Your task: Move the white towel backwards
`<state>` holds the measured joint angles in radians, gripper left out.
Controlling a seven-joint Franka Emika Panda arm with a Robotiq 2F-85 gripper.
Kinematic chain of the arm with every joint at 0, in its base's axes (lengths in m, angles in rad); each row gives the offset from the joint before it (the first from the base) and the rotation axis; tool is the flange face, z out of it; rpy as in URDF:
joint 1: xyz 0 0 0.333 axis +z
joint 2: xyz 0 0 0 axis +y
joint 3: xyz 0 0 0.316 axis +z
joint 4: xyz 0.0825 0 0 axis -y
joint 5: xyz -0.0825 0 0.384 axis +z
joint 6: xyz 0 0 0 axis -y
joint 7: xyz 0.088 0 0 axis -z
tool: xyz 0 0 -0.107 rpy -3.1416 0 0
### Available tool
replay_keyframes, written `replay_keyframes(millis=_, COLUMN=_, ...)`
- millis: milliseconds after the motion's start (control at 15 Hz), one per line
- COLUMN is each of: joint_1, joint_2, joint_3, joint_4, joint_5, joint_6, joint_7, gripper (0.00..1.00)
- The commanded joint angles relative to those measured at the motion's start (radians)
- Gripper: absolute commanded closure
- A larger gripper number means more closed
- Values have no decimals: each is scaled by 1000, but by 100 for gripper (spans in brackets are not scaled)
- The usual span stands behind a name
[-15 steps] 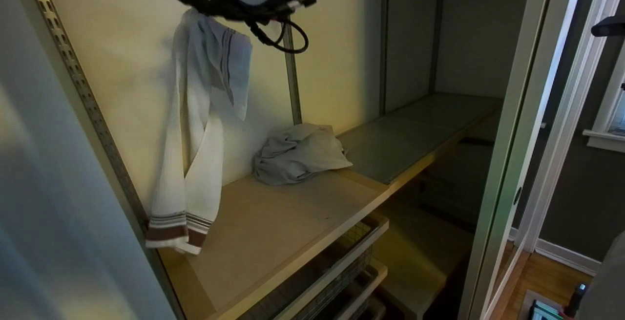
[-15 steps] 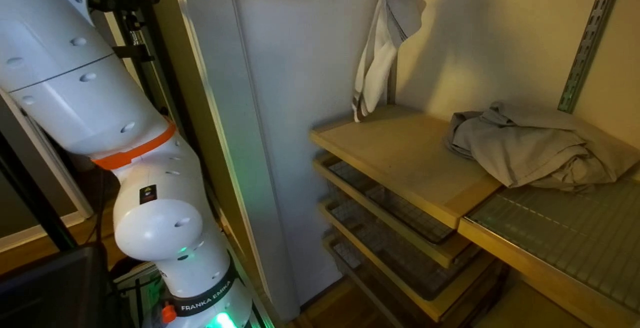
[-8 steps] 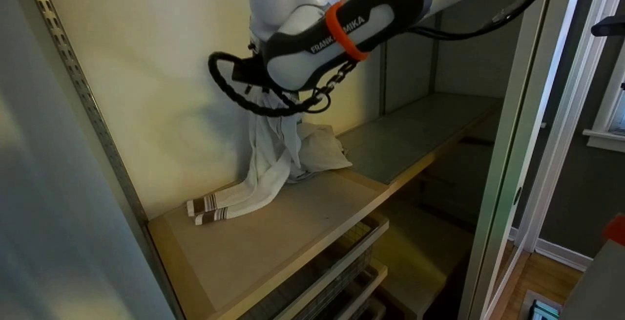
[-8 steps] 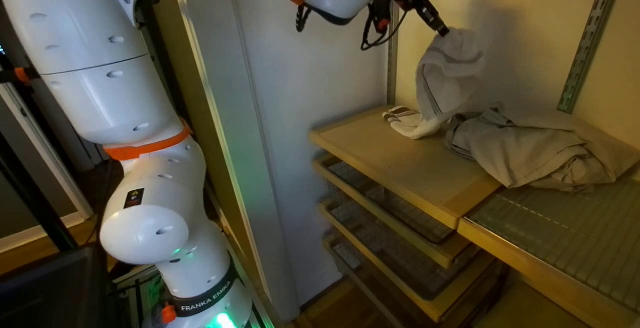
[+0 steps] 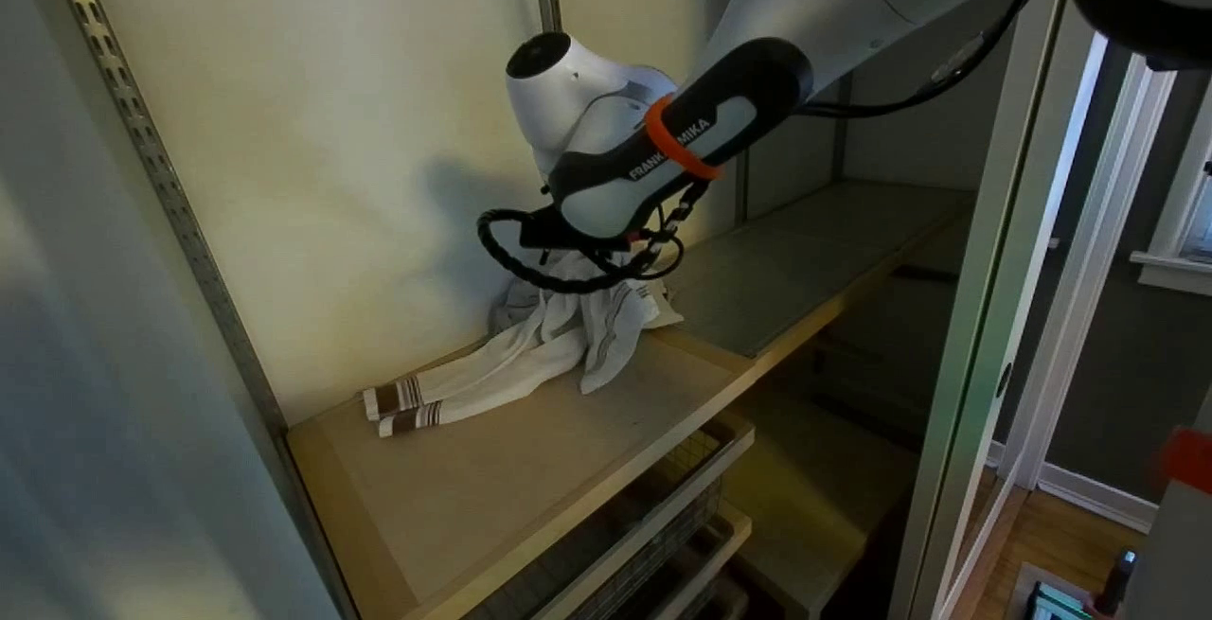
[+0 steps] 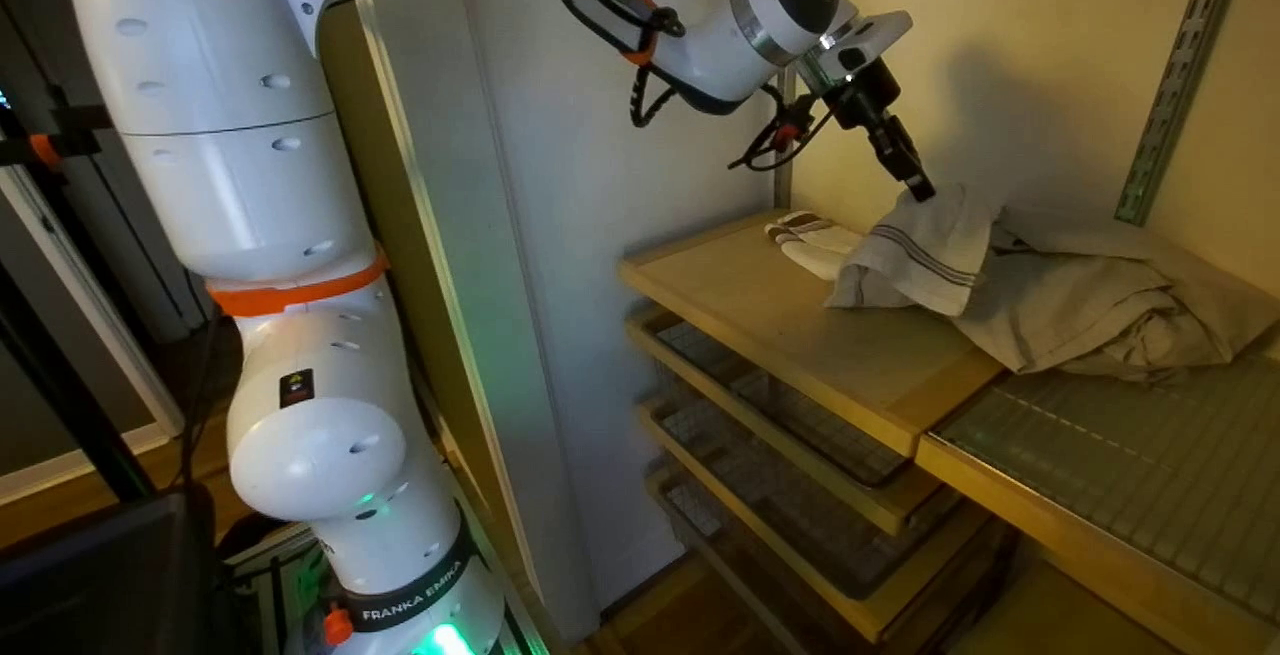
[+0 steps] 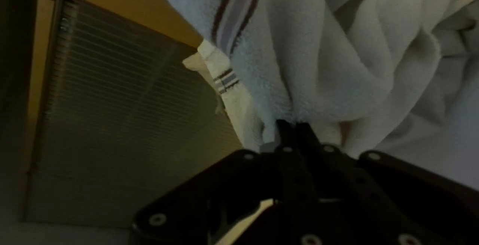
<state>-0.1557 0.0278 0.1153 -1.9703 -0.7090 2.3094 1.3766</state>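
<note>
Warm yellow light, its source hidden from me, washes the back wall (image 5: 331, 128) in both exterior views, and the arm (image 6: 280, 185) throws soft-edged shadows (image 6: 1000, 120) there, while the long shelf (image 5: 805, 241) fades into gloom at its far end. Down at the arm's base (image 6: 390, 560) I see a bright green glow, and a fainter green tinge lies on the pale panel (image 6: 512, 375). The wrist view is murkiest: the gripper (image 7: 295, 125) reads almost as a black silhouette, the white towel (image 7: 318, 69) is dulled to grey, and its weave looks soft and grainy.
</note>
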Motion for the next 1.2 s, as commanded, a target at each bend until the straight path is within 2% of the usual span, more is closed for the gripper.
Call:
replay_keyframes(millis=0, joint_1=45, joint_2=6, joint_3=-94, joint_4=-6, joint_5=-200, joint_6=-4, joint_7=143, gripper=98)
replay_keyframes(millis=67, joint_1=47, joint_2=8, joint_3=-111, joint_4=-3, joint_5=-263, joint_6=-4, joint_7=166, gripper=98)
replay_keyframes(millis=133, joint_1=50, joint_2=10, joint_3=-122, joint_4=-6, joint_5=-284, joint_6=-15, joint_7=166, gripper=68)
replay_keyframes(millis=200, joint_1=54, joint_2=7, joint_3=-127, joint_4=-16, joint_5=-290, joint_6=-4, joint_7=149, gripper=66)
replay_keyframes(millis=333, joint_1=66, joint_2=-9, joint_3=-125, joint_4=-51, joint_5=-226, joint_6=55, joint_7=59, gripper=52)
replay_keyframes(millis=467, joint_1=93, joint_2=-27, joint_3=-115, joint_4=-63, joint_5=-326, joint_6=132, joint_7=80, gripper=37)
replay_keyframes(millis=533, joint_1=108, joint_2=-41, joint_3=-103, joint_4=-84, joint_5=-246, joint_6=175, joint_7=19, gripper=30)
replay_keyframes(millis=800, joint_1=160, joint_2=-35, joint_3=-75, joint_4=-96, joint_5=-137, joint_6=345, joint_7=-92, gripper=0)
replay_keyframes(millis=867, joint_1=169, joint_2=-34, joint_3=-69, joint_4=-108, joint_5=-26, joint_6=367, joint_7=-169, gripper=0)
replay_keyframes(millis=933, joint_1=157, joint_2=-14, joint_3=-69, joint_4=-65, joint_5=-133, joint_6=315, joint_7=-75, gripper=11)
replay_keyframes(millis=1000, joint_1=166, joint_2=-14, joint_3=-65, joint_4=-71, joint_5=-85, joint_6=334, joint_7=-116, gripper=2)
replay_keyframes(millis=1133, joint_1=170, joint_2=-14, joint_3=-63, joint_4=-76, joint_5=-59, joint_6=340, joint_7=-141, gripper=0)
